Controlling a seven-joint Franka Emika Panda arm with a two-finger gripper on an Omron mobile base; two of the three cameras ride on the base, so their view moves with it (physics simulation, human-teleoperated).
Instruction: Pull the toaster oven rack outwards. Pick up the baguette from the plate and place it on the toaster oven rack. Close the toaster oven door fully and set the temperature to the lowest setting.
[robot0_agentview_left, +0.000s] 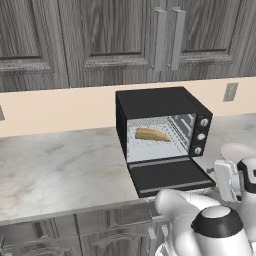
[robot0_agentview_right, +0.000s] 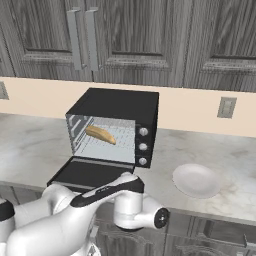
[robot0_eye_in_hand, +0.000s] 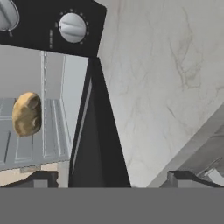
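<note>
Your baguette (robot0_agentview_left: 152, 134) already lies on the toaster oven rack (robot0_agentview_left: 160, 142) inside the toaster oven (robot0_agentview_left: 161, 131), so by my judgement the step in hand is closing the toaster oven door (robot0_agentview_left: 167, 176). That door hangs flat and open over the table (robot0_agentview_left: 55, 165) edge, its silver bar handle along the near side. Bring the gripper (robot0_eye_in_hand: 109, 178) in under the door's outer edge and lift in an arc that follows the hinge; pushing straight at the panel would likely shove the oven back. The jaws stand released, wide apart, grasping nothing. The baguette is a small tan loaf, slightly curved, lying crosswise on the grey bars. Right of it sit three knobs (robot0_agentview_right: 143, 146); the empty plate (robot0_agentview_right: 197, 181) rests well apart on the table.
</note>
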